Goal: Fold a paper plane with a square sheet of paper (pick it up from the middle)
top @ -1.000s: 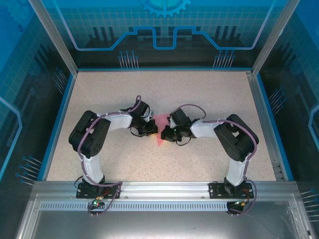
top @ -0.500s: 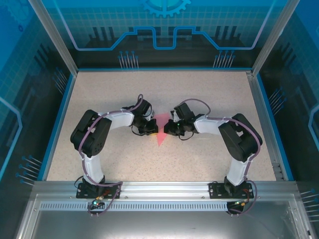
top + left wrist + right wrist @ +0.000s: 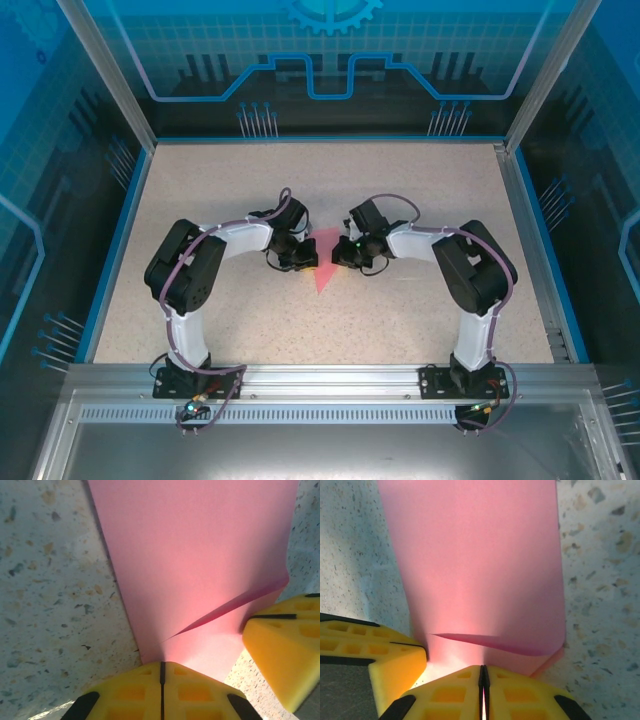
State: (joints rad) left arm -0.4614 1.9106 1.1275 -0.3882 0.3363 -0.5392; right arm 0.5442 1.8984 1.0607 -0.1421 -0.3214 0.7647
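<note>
Top external view shows the speckled table (image 3: 200,200), over whose middle the left arm (image 3: 190,270) and right arm (image 3: 470,265) bend inward to meet at the pink paper (image 3: 323,268), its point aimed at the near edge. Left wrist view has the left gripper (image 3: 161,680) clenched on the paper's edge below a raised crease. Right wrist view has the right gripper (image 3: 483,685) still slightly open at the paper, just beside the other's yellow fingers.
</note>
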